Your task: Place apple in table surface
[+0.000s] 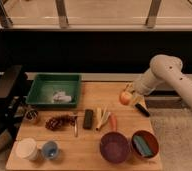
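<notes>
The apple (pixel 124 97), small, yellow-orange with a red blush, sits in my gripper (pixel 129 94) over the right rear part of the wooden table surface (pixel 97 96). It looks held well above the planks. The white arm (pixel 164 75) reaches in from the right, and the gripper is shut on the apple from its right side. The fingers are mostly hidden behind the fruit.
A green tray (pixel 46 85) holding a white object stands at the back left. An orange carrot (pixel 113 121), pale sticks (pixel 101 117) and a black bar (pixel 88 118) lie mid-table. A purple bowl (pixel 114 146) and a brown bowl (pixel 144 144) stand in front. A black object (pixel 142 110) lies below the gripper.
</notes>
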